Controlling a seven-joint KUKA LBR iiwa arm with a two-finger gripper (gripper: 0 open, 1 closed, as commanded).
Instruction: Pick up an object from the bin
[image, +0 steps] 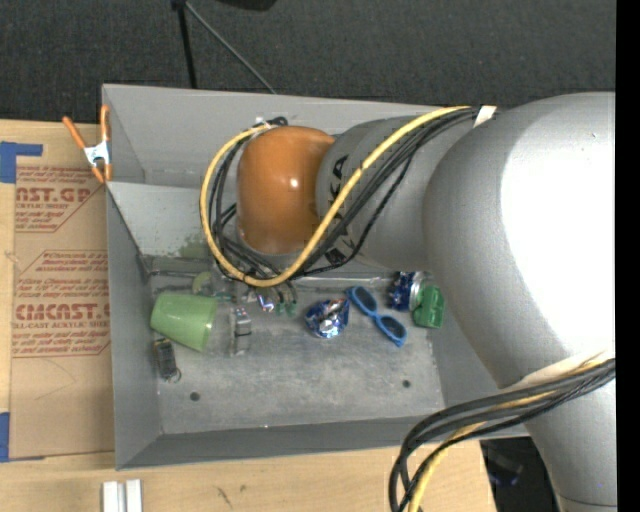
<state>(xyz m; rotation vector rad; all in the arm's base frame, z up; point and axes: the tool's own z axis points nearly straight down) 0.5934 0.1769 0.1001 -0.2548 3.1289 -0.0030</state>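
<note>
The grey metal bin takes up the middle of the frame. The big silver arm comes in from the right and covers the bin's upper right part. Its wrist wears a glossy orange cover in the upper middle, and yellow and black cables loop round that cover and run back along the arm.

The gripper hangs below the orange cover, low over the left half of the bin floor. Its tip is tucked among cables and shadow, so I cannot tell whether the claw is spread, pressed together or pinching anything.

Just left of the gripper, and seemingly touching it, a pale green plastic cup lies on its side at the left centre of the floor, its wider end toward the gripper. This is the thing nearest the claw. Below the cup, close to the left wall, lies a small dark oblong piece.

The other things sit in a loose row to the right of the gripper. First is a crumpled blue and silver wrapper, then a pair of blue toy glasses. After those come a small blue and white item and a green block, side by side under the edge of the arm. The lower half of the floor is bare metal.
</note>
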